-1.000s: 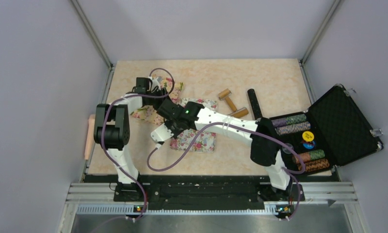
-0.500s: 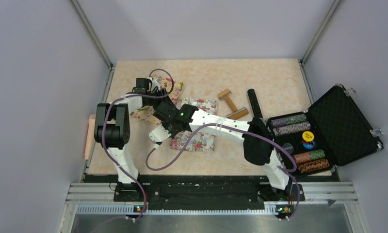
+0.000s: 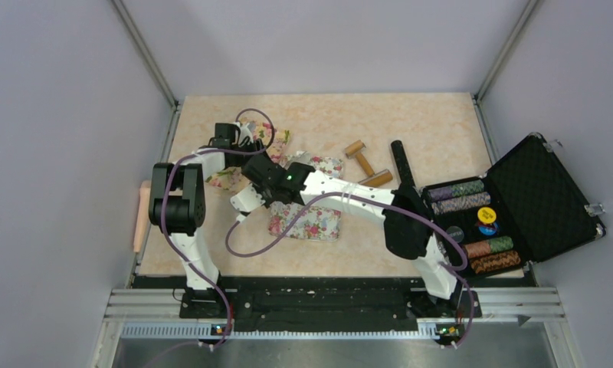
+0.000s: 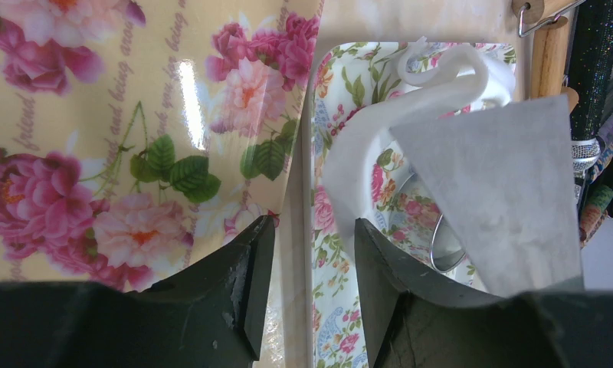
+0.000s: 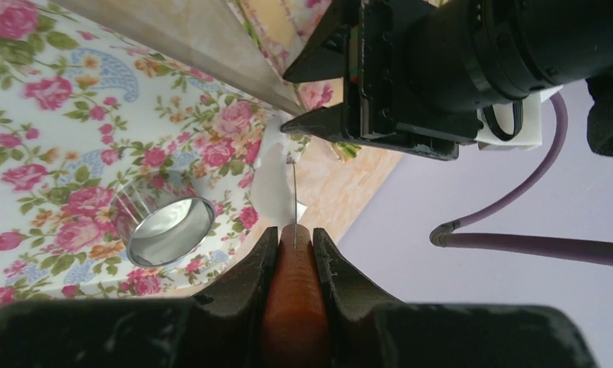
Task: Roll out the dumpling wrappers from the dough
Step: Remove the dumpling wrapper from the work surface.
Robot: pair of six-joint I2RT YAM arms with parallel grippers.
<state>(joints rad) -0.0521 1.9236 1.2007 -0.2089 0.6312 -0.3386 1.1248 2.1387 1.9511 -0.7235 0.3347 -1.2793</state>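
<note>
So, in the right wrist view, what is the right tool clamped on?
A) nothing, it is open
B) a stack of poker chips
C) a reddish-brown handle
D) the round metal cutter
C: the right tool is shut on a reddish-brown handle, which sits squeezed between its two fingers, while the round metal cutter lies free on the floral mat.

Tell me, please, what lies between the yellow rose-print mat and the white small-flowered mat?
Only a narrow strip of bare beige tabletop, shown in the left wrist view.
</note>
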